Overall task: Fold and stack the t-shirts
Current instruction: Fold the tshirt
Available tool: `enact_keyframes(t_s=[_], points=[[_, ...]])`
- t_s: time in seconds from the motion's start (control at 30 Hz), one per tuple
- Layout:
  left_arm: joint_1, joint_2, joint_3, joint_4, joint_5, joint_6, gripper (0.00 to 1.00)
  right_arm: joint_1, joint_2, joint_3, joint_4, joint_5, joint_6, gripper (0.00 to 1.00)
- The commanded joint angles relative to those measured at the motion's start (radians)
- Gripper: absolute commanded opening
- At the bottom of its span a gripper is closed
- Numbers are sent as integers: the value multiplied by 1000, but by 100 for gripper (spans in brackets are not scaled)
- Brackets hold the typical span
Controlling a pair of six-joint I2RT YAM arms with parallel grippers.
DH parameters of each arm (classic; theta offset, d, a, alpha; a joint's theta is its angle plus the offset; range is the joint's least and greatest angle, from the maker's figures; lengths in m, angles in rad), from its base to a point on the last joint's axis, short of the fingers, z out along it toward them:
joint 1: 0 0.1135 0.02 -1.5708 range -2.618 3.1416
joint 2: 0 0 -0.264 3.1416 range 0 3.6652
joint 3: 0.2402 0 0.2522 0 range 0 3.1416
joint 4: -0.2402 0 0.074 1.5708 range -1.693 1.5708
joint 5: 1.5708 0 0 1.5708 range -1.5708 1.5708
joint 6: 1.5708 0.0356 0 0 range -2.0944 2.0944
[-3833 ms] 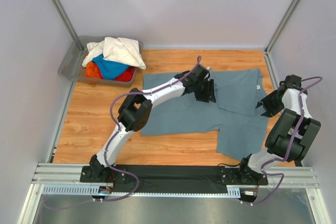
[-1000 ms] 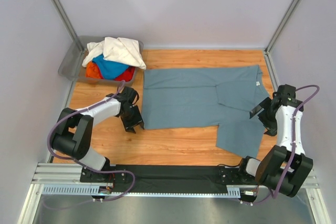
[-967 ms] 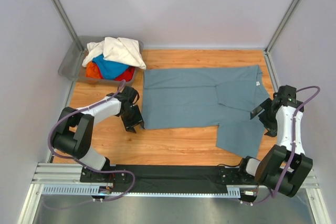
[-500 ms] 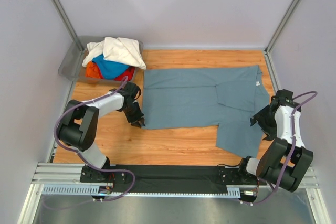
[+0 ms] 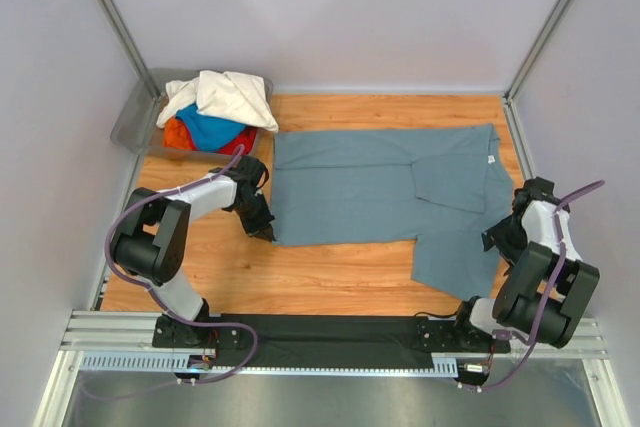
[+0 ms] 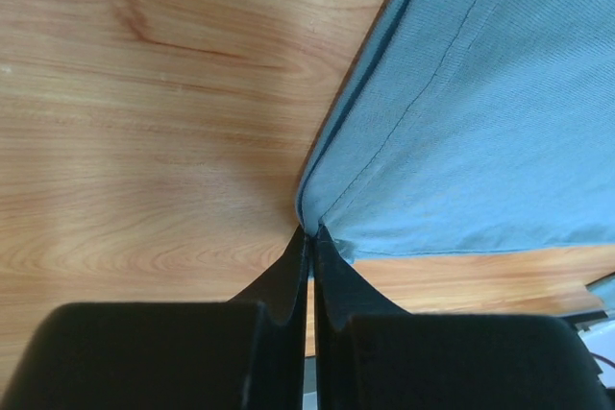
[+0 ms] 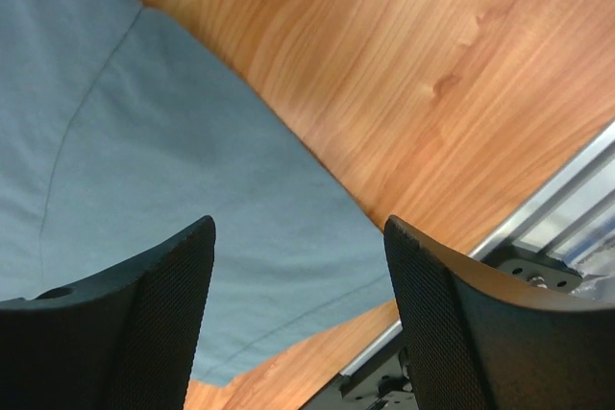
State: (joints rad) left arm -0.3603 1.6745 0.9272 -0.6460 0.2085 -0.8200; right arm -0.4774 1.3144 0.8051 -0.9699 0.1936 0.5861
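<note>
Top external view: I see the slate grey-blue t-shirt point(image 5: 380, 187) spread flat across the wood-grain counter point(image 5: 330, 277), one panel folded over itself toward the right and a squarish flap reaching nearer the arms. A small white neck label point(image 5: 492, 163) sits near its far right corner; any writing on it is too small for me to read.

On the left wrist camera the cloth shows a fine knit with a stitched seam running beside the hem. My left claw point(image 6: 310, 237) is clenched, black tips pressed together on the shirt's near left corner, where the hem bunches up into them.

My right claw point(image 7: 300, 237) is released: its two fingers point(image 7: 154, 295), faced with dimpled black pads, stand wide apart over the shirt's right edge with nothing between them.

At the far left corner a translucent grey bin point(image 5: 135, 117) holds a rumpled cream-white shirt point(image 5: 230, 95) on top of a bright blue shirt point(image 5: 205, 129) and a red-orange shirt point(image 5: 178, 135).
</note>
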Motion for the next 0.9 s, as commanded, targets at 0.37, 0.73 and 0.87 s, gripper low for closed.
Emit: enact_keyframes(t_s=[0.37,0.73,0.87], points=[[15,-2,22,26,-40,30,0,-18,169,-124,289,9,95,49],[18,-81,7,-15,-57,58,0,-24,76,-135,218,23,81,0],[18,-128,-28,-26,-63,55,0,-26,5,-93,102,49,89,0]])
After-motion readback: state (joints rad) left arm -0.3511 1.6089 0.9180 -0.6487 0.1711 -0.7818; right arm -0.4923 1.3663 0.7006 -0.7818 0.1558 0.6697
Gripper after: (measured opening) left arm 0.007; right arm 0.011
